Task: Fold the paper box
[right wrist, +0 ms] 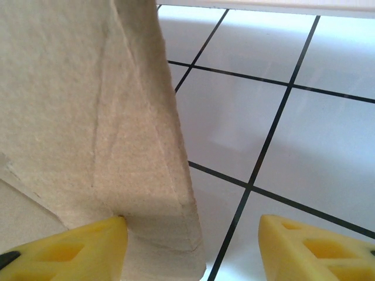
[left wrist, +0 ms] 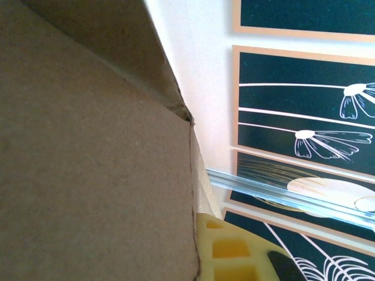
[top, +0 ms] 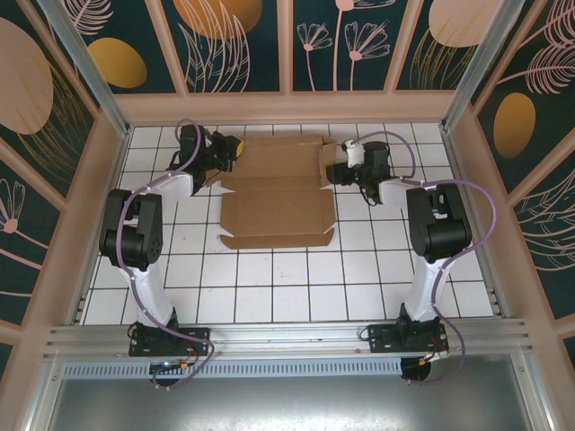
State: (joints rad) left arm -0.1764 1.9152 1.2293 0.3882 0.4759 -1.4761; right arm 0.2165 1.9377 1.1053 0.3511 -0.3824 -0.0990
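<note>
One paper box (top: pixel 274 206); left fingers (left wrist: pixel 229 253) seemingly pinch it, right fingers (right wrist: pixel 310 249) apart.

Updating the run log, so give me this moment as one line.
paper box: on tiled table | left tool: shut, at box's far-left edge | right tool: open, flap between fingers

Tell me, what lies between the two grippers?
The far panel of the box fills the stretch from the left gripper to the right gripper, as the top view shows.
</note>
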